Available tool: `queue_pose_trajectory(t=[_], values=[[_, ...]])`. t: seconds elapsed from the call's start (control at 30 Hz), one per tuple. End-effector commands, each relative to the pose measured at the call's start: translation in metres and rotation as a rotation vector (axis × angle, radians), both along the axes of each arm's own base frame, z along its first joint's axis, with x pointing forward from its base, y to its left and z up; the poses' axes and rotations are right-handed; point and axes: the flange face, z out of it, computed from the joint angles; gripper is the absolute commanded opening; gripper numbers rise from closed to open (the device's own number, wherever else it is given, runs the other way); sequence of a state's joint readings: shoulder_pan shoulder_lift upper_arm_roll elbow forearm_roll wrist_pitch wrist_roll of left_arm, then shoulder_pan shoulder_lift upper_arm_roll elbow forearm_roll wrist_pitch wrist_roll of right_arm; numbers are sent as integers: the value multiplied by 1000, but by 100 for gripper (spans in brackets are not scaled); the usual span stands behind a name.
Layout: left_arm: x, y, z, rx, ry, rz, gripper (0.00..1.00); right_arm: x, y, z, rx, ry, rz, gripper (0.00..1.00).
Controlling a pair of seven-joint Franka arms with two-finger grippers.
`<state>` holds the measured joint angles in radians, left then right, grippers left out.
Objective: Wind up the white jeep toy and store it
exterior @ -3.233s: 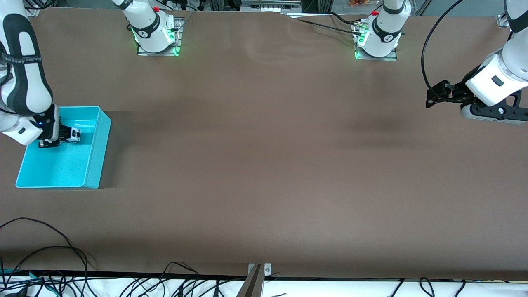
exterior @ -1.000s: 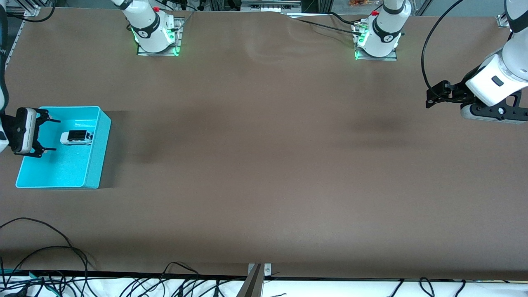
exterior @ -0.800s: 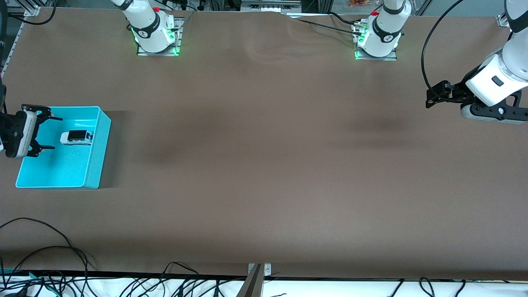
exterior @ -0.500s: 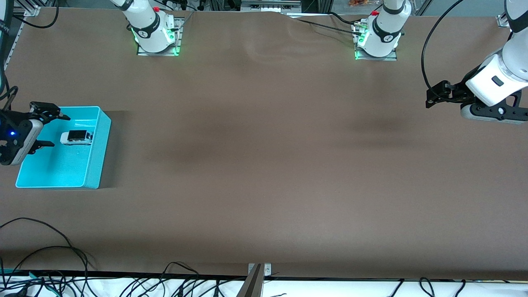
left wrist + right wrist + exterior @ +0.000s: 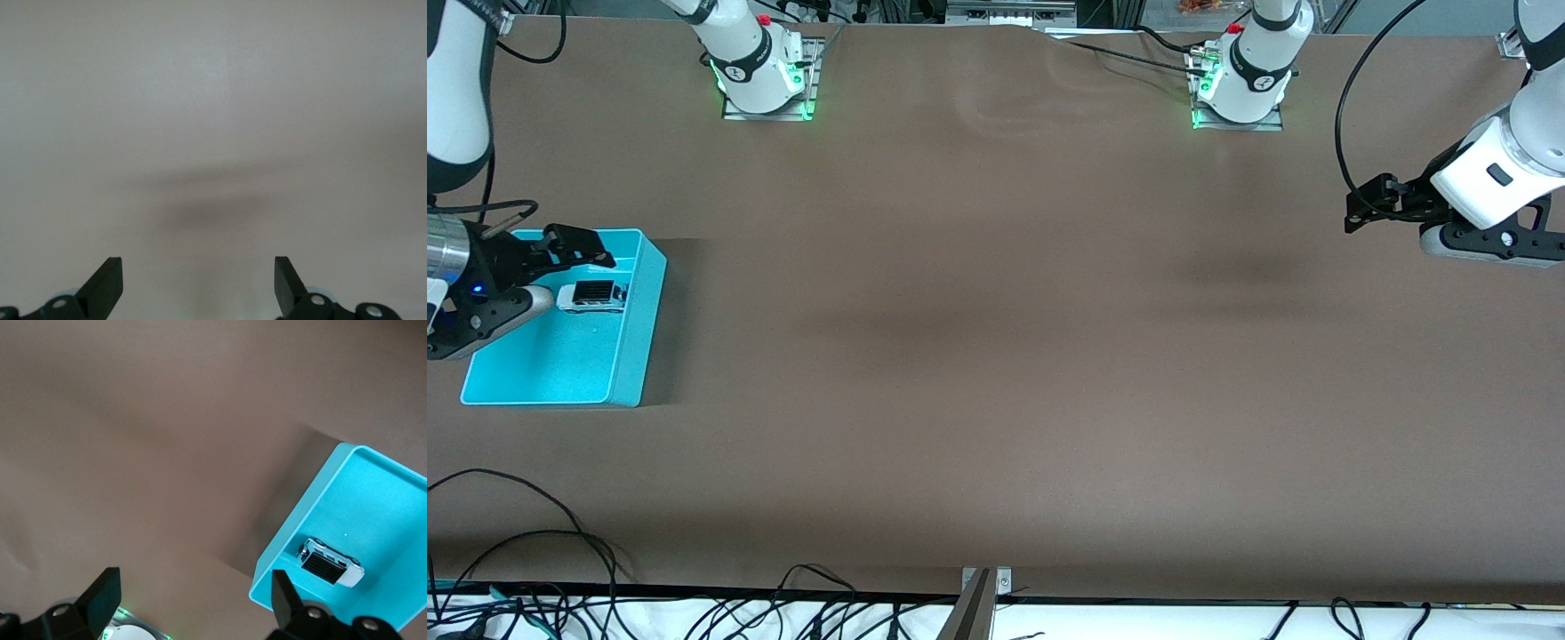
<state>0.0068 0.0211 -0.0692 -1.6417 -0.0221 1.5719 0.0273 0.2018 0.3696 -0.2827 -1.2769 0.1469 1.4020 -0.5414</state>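
Right gripper (image 5: 574,271): fingers spread, empty, raised over the cyan bin (image 5: 637,356). Left gripper (image 5: 1360,209): spread, empty, waiting over bare table (image 5: 996,356). Bin contents: white jeep toy (image 5: 592,296), upright on bin floor.

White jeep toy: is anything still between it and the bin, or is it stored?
Nothing visible blocks it: the white jeep toy already lies inside the cyan bin. The open right gripper hangs above it; the open left gripper waits over bare table.
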Motion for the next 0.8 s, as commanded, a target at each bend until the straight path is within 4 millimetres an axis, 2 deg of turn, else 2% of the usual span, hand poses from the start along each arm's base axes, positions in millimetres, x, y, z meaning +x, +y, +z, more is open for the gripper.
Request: queue_pose_trajectory(t=[0.0, 0.13, 0.27, 0.33, 0.4, 0.43, 0.53, 0.77], values=[[3, 1, 6, 5, 1, -12, 100, -5, -2, 12, -34, 2, -38, 100], [3, 2, 7, 2, -3, -52, 100, -5, 2, 11, -36, 2, -34, 100], [3, -1, 11, 6, -14, -60, 100, -12, 20, 28, -77, -22, -59, 100], [4, -3, 13, 11, -19, -65, 100, -16, 29, 27, -98, -13, -99, 100], [3, -4, 14, 11, -22, -66, 100, -22, 42, 31, -114, -24, -113, 100], [3, -4, 16, 12, -25, -68, 100, -25, 40, 32, -130, -24, -122, 100], [3, -10, 16, 15, -25, -79, 100, -36, 52, 35, -184, -39, -151, 100], [3, -7, 16, 17, -25, -75, 100, -60, 64, 39, -207, -35, -324, 100]])
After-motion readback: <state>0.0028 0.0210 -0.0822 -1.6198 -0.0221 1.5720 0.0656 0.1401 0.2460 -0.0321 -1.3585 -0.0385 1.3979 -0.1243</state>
